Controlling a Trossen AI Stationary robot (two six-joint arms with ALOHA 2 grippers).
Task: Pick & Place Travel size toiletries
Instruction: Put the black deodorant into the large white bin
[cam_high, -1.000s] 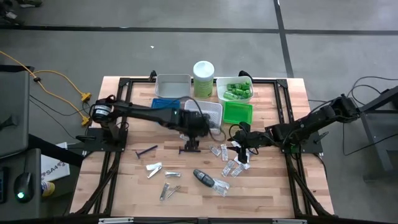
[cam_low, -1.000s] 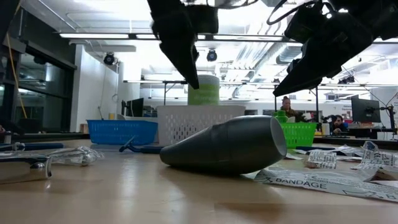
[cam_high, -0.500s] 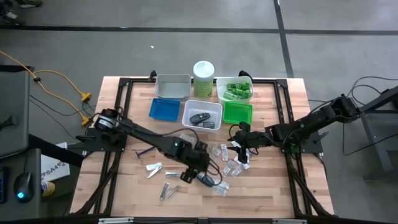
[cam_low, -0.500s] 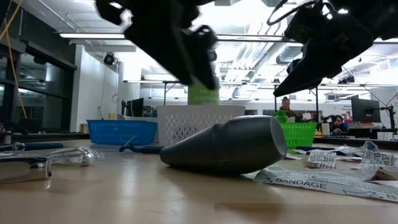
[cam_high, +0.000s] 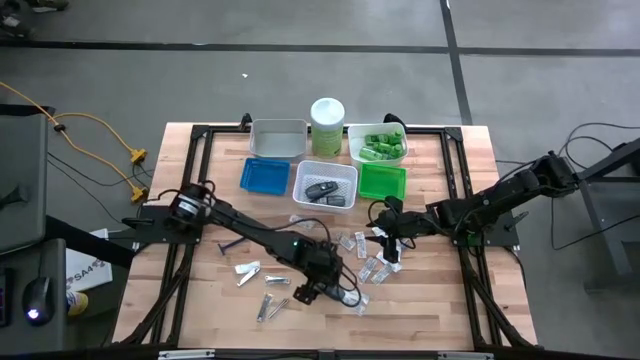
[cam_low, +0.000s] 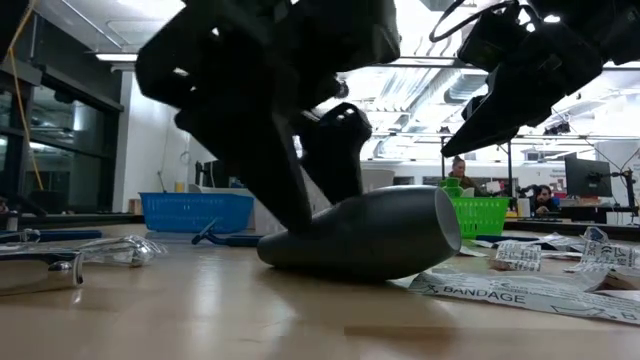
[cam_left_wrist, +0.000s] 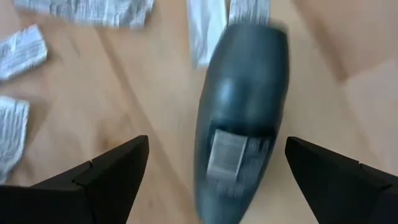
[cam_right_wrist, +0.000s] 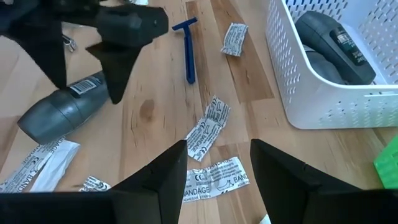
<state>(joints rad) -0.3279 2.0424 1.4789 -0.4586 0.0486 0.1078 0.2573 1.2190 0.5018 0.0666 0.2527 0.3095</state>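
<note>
**Left arm drops onto the third grey case**

On the wooden table (cam_high: 200, 300), the left gripper (cam_high: 322, 287) has swung from the trays down to the near edge within the last second; its fingers (cam_left_wrist: 106, 171) stand wide apart, straddling the dark grey oval case (cam_left_wrist: 239, 112) that lies flat among bandage packets (cam_right_wrist: 208, 127). Two other cases already sit in the white basket (cam_high: 325, 170), so this looks like the next pick. The right gripper (cam_high: 392, 232) hovers over the packets, jaws part open, holding nothing visible.
</note>
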